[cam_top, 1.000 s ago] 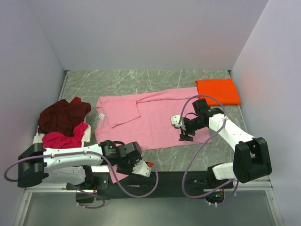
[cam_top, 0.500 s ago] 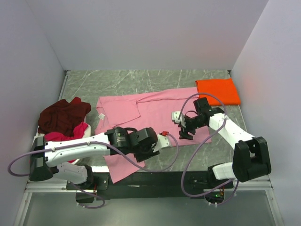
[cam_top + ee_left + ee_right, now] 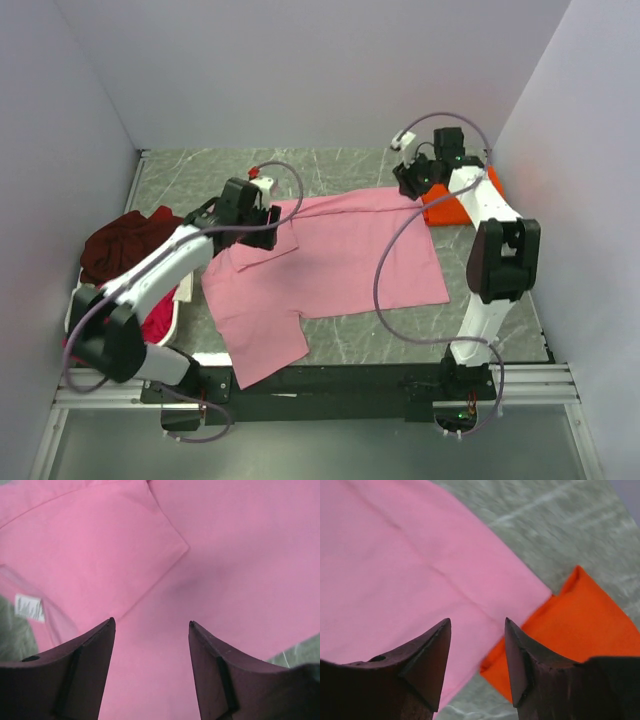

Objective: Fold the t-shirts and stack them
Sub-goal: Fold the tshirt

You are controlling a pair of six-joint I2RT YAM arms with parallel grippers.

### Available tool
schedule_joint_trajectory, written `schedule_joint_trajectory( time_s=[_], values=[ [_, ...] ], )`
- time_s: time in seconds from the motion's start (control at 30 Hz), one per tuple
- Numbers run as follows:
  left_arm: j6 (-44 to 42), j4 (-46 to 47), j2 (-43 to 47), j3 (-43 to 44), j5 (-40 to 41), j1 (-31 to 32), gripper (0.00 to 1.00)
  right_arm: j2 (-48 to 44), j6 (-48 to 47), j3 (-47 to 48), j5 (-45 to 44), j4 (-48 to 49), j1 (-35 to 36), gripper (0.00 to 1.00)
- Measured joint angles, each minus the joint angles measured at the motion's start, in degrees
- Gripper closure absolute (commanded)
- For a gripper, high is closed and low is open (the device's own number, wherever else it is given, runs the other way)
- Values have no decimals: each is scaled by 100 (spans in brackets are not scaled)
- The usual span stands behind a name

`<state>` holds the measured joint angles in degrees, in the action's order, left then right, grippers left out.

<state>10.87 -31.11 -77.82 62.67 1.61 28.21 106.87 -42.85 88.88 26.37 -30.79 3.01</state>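
The light pink t-shirt (image 3: pixel 340 255) lies spread across the middle of the table, one sleeve reaching the front edge. My left gripper (image 3: pixel 262 228) is open and empty above its back left part, near a folded-over sleeve (image 3: pixel 100 550) and a white label (image 3: pixel 29 607). My right gripper (image 3: pixel 410 178) is open and empty above the pink shirt's back right corner (image 3: pixel 485 570), beside the folded bright orange t-shirt (image 3: pixel 455 205), which also shows in the right wrist view (image 3: pixel 580 615). A dark maroon shirt (image 3: pixel 115 250) and a magenta-red one (image 3: pixel 160 320) are heaped at the left.
A white tray (image 3: pixel 72 312) holds the heaped shirts at the left edge. Grey walls close in the marbled table (image 3: pixel 220 175) on three sides. The black rail (image 3: pixel 340 380) with the arm bases runs along the front.
Both arms swung away from the front. The left gripper went from the near left edge to the shirt's back left. The right gripper went from the shirt's right middle to its back right corner.
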Motion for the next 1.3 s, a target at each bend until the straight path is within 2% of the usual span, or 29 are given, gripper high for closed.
schedule_joint_trajectory(
  time_s=[0.1,0.3,0.4,0.53,0.7,0.97,1.1,1.27,1.3],
  values=[
    [-114,304,-931,310,-267,-205,34,584,63,636,-146,-120,-262,46],
    [-754,588,-2356,1255,-555,-234,40,1237,-208,1003,-256,-791,-315,46],
    [-1320,944,-2787,1611,-629,-234,43,1641,-426,1502,-216,-1086,-275,46],
    [-1904,1198,-3303,2059,-693,-236,52,1794,-774,1740,-105,-1322,-249,47],
    [-2267,1200,-4035,2726,-667,-236,52,1792,-1244,1740,-72,-1440,-249,47],
    [-2524,1073,-4354,2857,-529,-236,53,1886,-1604,1840,-186,-1499,-249,47],
    [-2573,1060,-4409,2909,-476,-236,62,1978,-1644,1899,-203,-1506,-249,47],
    [-2623,1029,-4553,3027,-476,-238,66,2004,-1663,1899,-236,-1513,-249,47],
    [-2623,1032,-4586,3038,-476,-238,70,2002,-1663,1899,-236,-1513,-249,47]
  ],
)
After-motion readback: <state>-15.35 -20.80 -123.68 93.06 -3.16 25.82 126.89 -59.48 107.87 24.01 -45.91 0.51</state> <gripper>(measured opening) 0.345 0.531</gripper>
